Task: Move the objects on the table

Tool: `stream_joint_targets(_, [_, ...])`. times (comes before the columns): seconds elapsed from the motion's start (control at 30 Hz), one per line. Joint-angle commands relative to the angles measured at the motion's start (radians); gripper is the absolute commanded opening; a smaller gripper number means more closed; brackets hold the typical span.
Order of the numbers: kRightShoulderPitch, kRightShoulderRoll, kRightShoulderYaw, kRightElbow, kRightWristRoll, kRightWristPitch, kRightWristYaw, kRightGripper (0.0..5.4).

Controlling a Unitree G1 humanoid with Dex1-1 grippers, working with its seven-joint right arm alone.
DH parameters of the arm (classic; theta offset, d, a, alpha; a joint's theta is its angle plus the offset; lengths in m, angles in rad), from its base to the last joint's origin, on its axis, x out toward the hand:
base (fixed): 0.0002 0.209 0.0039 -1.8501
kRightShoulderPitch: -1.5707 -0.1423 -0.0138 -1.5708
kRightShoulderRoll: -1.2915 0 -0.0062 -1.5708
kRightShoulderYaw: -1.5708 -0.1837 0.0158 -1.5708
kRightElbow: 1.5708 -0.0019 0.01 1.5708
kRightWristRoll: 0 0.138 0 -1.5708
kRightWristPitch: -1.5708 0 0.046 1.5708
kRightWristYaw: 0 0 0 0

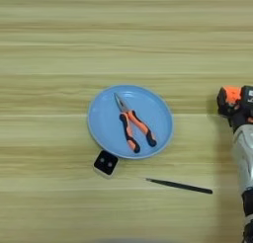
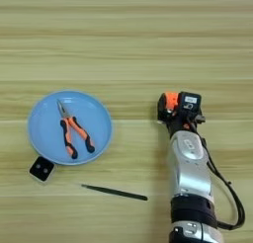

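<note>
Five small things sit on the counter (image 2: 123,44). The round light-blue plate (image 2: 47,141) lies left of centre with the orange-and-black-handled pliers (image 2: 74,133) resting inside it, tips pointing away from the robot. A small black-topped white block (image 2: 41,169) touches the plate's near-left rim, and a thin black stick (image 2: 114,192) lies flat on the wood just beyond the plate's near-right side. The puzzle cube (image 2: 170,104), showing mostly its orange face here, sits well right of the plate, right at the tool (image 2: 184,112) on the end of the silver forearm. The fingers are hidden under the wrist housing, so I cannot tell whether they are gripping the cube or merely beside it.

To move the cube well, my judgement is to seat both fingers squarely on opposite flat faces, lift straight up, and carry it clear of the plate rim and the stick. No writing is legible anywhere; a pale label on the wrist housing is unreadable.
</note>
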Motion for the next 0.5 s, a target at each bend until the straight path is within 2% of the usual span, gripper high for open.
stream_joint_targets(0.03, [-0.061, -0.038, 0.004, 0.030, 0.002, -0.026, 0.010, 3.33])
stream_joint_targets(0.1, [-0.063, -0.039, 0.008, 0.042, 0.002, -0.032, 0.014, 3.33])
stream_joint_targets(0.13, [-0.063, -0.041, 0.011, 0.044, -0.001, -0.042, 0.014, 3.69])
stream_joint_targets(0.3, [-0.055, -0.045, 0.029, 0.008, -0.021, -0.081, 0.006, 4.56])
stream_joint_targets(0.5, [-0.043, -0.044, 0.035, -0.065, -0.038, -0.119, -0.008, 5.28])
